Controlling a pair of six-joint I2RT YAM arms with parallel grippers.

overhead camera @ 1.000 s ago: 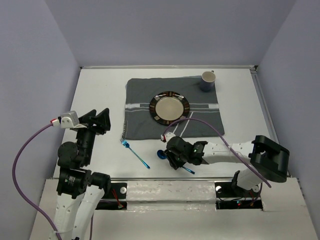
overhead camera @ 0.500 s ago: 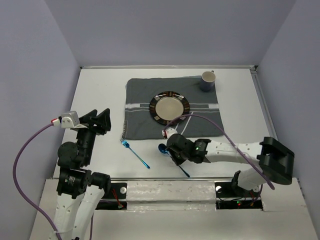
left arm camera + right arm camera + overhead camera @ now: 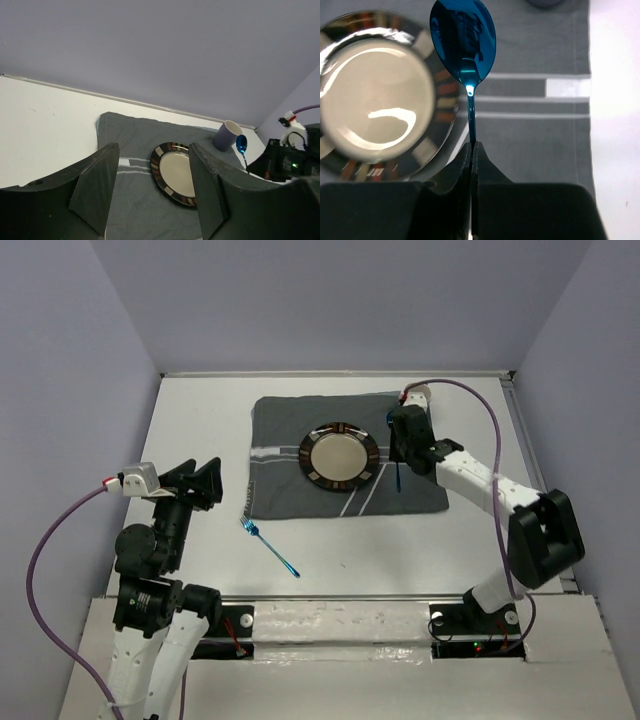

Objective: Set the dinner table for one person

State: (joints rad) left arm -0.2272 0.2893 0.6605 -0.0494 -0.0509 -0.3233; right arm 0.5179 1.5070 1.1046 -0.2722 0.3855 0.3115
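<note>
My right gripper [image 3: 400, 452] is shut on the thin handle of a blue spoon [image 3: 463, 35] and holds it over the dark grey mat [image 3: 290, 490], just right of the striped plate [image 3: 339, 456]. The wrist view shows the jaws [image 3: 471, 147] pinched on the handle, the bowl pointing toward the purple mug [image 3: 227, 136]. The spoon's handle [image 3: 398, 478] shows as a blue line. My left gripper [image 3: 200, 483] is open and empty above the white dinner table [image 3: 190, 420], left of the mat. The mug is mostly hidden under my right wrist in the top view.
A blue fork [image 3: 270, 546] lies on the table at the front, below the mat's left corner. The plate [image 3: 177, 172] shows between my left fingers. A raised rail runs along the table's right edge [image 3: 525, 450].
My right arm has lifted the spoon from the front of the table and carried it far back and right, over the mat beside the plate. The left arm has not moved.
</note>
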